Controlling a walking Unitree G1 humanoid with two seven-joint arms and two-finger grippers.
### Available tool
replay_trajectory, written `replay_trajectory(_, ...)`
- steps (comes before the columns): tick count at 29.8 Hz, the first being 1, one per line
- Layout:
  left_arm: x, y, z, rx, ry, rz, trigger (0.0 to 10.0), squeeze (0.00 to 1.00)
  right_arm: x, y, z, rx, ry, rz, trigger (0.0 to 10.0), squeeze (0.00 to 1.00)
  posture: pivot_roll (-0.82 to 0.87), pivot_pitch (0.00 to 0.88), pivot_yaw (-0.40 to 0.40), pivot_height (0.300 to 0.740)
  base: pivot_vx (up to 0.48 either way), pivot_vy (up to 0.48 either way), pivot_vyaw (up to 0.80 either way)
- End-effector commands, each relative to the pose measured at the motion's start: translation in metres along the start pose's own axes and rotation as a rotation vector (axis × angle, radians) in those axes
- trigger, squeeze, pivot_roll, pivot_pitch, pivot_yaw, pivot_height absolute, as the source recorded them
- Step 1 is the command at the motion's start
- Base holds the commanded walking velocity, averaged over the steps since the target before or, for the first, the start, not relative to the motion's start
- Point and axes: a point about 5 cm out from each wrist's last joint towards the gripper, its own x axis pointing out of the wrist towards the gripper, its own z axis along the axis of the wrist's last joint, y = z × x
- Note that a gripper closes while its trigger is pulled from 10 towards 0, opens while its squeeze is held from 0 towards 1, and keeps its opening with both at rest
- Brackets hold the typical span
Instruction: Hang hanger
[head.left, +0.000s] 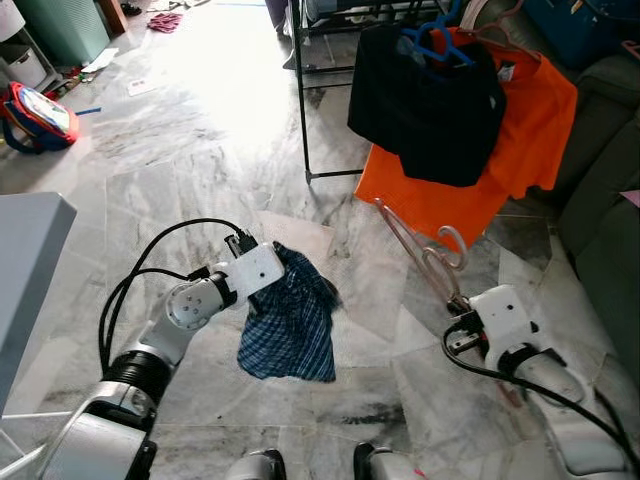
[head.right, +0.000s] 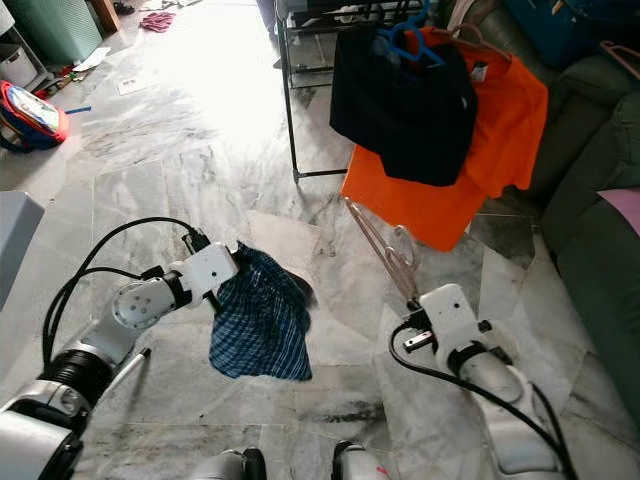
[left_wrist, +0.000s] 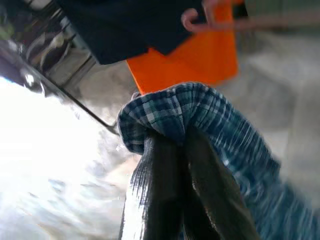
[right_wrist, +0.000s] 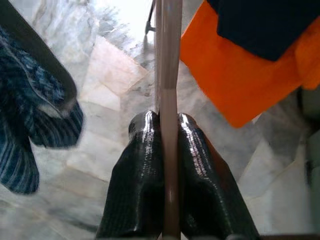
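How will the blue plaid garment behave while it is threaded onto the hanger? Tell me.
The blue plaid garment is probably floppy: it droops in folds from the left gripper. It looks light and may swing. The pink hanger seems stiff, jutting straight from the right gripper's fingers.

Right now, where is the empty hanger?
The hanger is held up in the right gripper, on the robot's right, just in front of the orange shirt and to the right of the plaid cloth.

Left pincer (left_wrist: 175, 145) fingertips buried in cloth (left_wrist: 200, 115)
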Motion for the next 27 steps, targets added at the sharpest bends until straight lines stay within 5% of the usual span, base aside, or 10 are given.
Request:
replay_trajectory(1,-0.008,-0.003,-0.015,-0.075,0.046,0.030,10.0,0.00,-0.002,0.005,0.004,0.015,-0.020,-0.010,10.0,0.00,-0.13,0.207,0.062,0.740,0.000,0.000,0.00)
replay_trajectory(10,-0.015,-0.050,-0.028,-0.284,0.045,0.022,10.0,0.00,0.007,0.046,-0.003,0.143,-0.015,0.001,10.0,0.00,-0.11,0.195,0.046,0.740,0.000,0.000,0.00)
replay_trajectory(12,-0.017,-0.062,-0.023,-0.240,0.009,-0.021,10.0,0.00,0.007,0.054,0.000,0.144,-0.026,0.061,10.0,0.00,-0.10,0.195,0.039,0.740,0.000,0.000,0.00)
replay_trajectory(16,-0.017,-0.057,-0.014,-0.186,-0.059,-0.053,10.0,0.00,0.003,0.052,0.004,0.080,-0.038,0.141,10.0,0.00,-0.10,0.200,0.038,0.740,0.000,0.000,0.00)
replay_trajectory(19,-0.015,-0.033,-0.005,-0.061,-0.087,-0.083,10.0,0.00,-0.003,0.025,0.006,0.020,-0.035,0.170,10.0,0.00,-0.10,0.211,0.043,0.740,0.000,0.000,0.00)
replay_trajectory(23,-0.015,-0.025,0.000,0.012,-0.100,-0.107,10.0,0.00,-0.005,0.012,0.008,-0.003,-0.029,0.168,10.0,0.00,-0.10,0.216,0.049,0.740,0.000,0.000,0.00)
replay_trajectory(27,-0.012,-0.008,0.014,0.223,-0.144,-0.186,10.0,0.00,-0.016,-0.011,0.010,-0.055,-0.019,0.211,10.0,0.00,-0.11,0.226,0.067,0.740,0.000,0.000,0.00)
